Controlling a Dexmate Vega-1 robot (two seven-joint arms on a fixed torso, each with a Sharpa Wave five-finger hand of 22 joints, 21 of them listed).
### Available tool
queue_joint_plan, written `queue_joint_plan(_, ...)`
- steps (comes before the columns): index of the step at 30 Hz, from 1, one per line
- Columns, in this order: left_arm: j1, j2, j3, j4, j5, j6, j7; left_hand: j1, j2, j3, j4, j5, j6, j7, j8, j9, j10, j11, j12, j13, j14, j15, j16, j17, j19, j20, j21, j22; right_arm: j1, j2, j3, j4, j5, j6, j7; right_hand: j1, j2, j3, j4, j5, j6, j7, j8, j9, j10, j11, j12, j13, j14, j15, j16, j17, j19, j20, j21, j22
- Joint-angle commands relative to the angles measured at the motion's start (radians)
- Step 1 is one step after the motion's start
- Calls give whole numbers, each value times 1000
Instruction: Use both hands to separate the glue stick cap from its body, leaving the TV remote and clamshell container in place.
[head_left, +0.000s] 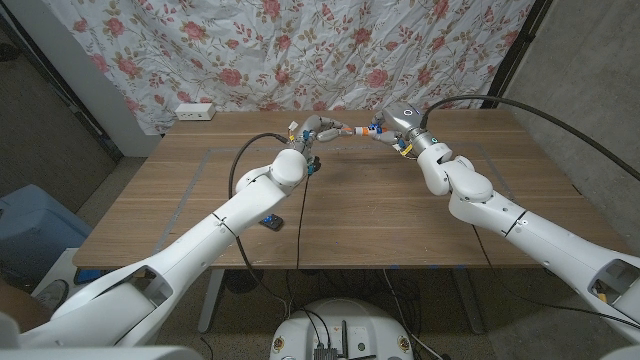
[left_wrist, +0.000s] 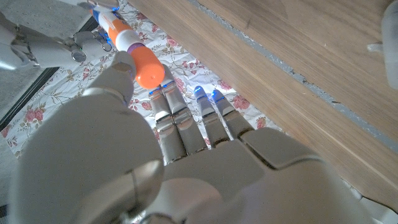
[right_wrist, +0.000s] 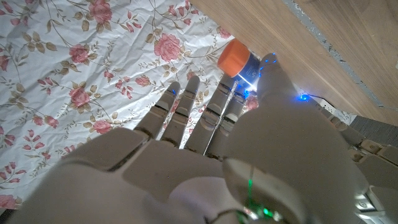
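Note:
The glue stick (head_left: 353, 130) hangs in the air over the far middle of the table, stretched between my two hands. My left hand (head_left: 318, 130) pinches its orange cap (left_wrist: 149, 68), thumb against the cap's side. My right hand (head_left: 395, 128) grips the other end of the white and orange body (left_wrist: 118, 31). In the right wrist view an orange round end (right_wrist: 233, 57) sticks out beside the thumb of my right hand (right_wrist: 273, 143). The cap is partly off the body, with a purple gap showing. My left hand (left_wrist: 186, 162) has its other fingers stretched out.
A white power strip (head_left: 195, 111) lies at the table's far left edge. Floral cloth (head_left: 300, 50) hangs behind the table (head_left: 360, 215). Grey tape lines (head_left: 197, 172) mark the wood. A pale blurred thing (left_wrist: 387, 31) lies on the table. A blue bin (head_left: 30, 225) stands beside the table.

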Motion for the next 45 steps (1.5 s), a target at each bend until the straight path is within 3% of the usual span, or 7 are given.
queue_joint_plan(1,-1,16,-3,-20,9,19,0,12,2,-6,0,4,15,12,6,5,25,-8,4,5,-4,-73,-2,-1,-3,-5,-3,3,5,-7,-4,16,-3,6,-3,25,51,-2,-1,9,59,-26,1,2,-7,1,-2,5,1,-136,9,4,2,-5,-2,3)
queue_joint_plan(17,-29,83,25,-69,63,97,-54,19,2,-11,0,5,11,8,4,5,17,-11,0,5,-12,-68,-4,-1,-5,-6,-3,3,-2,-39,11,11,9,-9,36,18,51,-9,4,7,50,-26,-7,0,-7,1,0,6,5,-130,14,5,4,-6,-2,3)
queue_joint_plan(28,-80,131,85,-85,150,155,-127,22,5,-13,2,6,0,6,0,5,8,-14,-2,6,-20,-62,-5,-1,-8,-12,-4,3,-7,-56,26,18,55,1,62,14,51,-11,5,7,46,-26,-11,0,-8,1,1,7,5,-130,12,4,5,-5,-2,3)
queue_joint_plan(35,-133,158,155,-96,263,206,-173,24,7,-15,3,6,-4,5,0,6,1,-17,-4,6,-26,-60,-6,-1,-9,-16,-4,3,-10,-68,35,27,86,11,75,10,51,-12,7,8,46,-25,-12,0,-9,2,1,7,6,-128,11,3,5,-4,-2,3)
queue_joint_plan(45,-161,182,205,-131,376,275,-245,24,7,-18,3,6,-13,1,-2,6,-6,-20,-4,6,-28,-61,-5,-1,-10,-18,-3,3,-24,-78,45,24,114,-1,79,5,53,-14,9,8,46,-25,-14,0,-13,3,0,7,8,-130,11,2,6,-4,-2,3)
